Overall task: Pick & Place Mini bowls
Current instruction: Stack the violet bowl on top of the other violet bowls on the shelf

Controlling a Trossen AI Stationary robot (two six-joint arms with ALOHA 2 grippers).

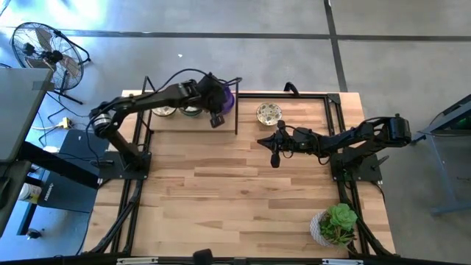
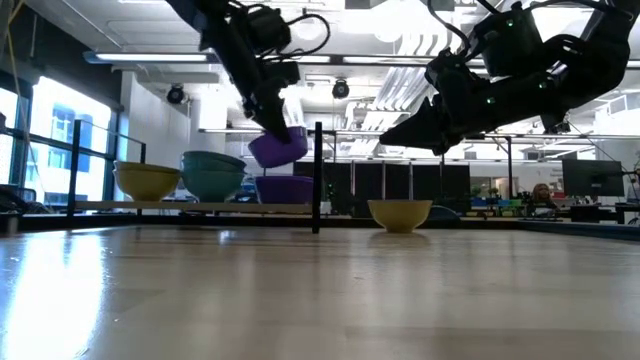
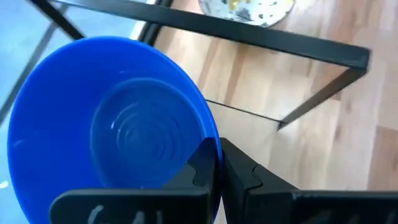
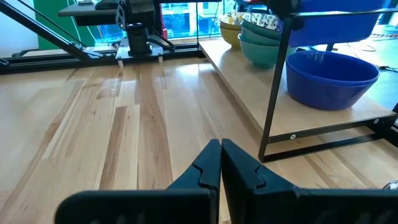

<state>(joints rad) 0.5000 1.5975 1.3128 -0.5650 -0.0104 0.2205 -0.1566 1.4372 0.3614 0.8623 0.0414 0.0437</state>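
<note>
Bright, even daylight; glare on table foreground; ceiling lights blown out; soft shadows.

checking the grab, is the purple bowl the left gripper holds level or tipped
Tipped: the purple bowl hangs slanted in the left gripper, lifted above the shelf.

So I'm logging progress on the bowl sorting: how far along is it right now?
Partly done, direction unclear. One speckled bowl sits alone on the table beside the black rack. In hand: the left gripper is shut on the rim of a purple bowl, held above the rack. Left: another purple bowl and stacked bowls on the rack. The right gripper hangs shut and empty over the table.
</note>
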